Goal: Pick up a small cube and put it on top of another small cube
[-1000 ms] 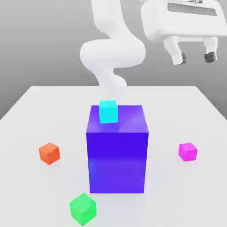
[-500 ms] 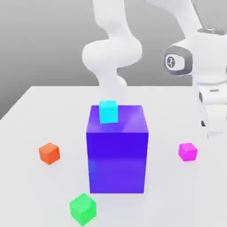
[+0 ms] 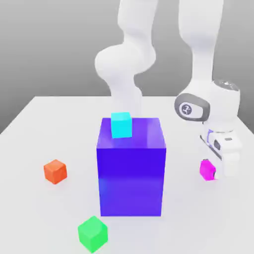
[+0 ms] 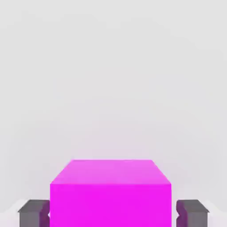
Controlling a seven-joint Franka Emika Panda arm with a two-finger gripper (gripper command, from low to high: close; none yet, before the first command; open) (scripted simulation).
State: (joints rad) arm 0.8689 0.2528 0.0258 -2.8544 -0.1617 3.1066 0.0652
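My pincer: lowered beside the large blue block since the earlier frame; still open around the magenta cube.
Magenta cube: between my pads, at the table.
Risk: an off-centre grip could let it slip as I lift.

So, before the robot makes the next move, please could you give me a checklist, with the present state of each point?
1. Magenta cube between the jaws, one on each side: ok.
2. Jaws closed in on this cube: not ok, they are still open.
3. Grip firm enough for lifting: not ok, there is no grip yet.
4. Magenta cube raised off the white table: not ok, it is still to be lifted.
5. Orange-red cube and green cube apart from the magenta one: ok.
6. Which cube must receive it, one of these or the cyan cube on the blue block: cannot tell.
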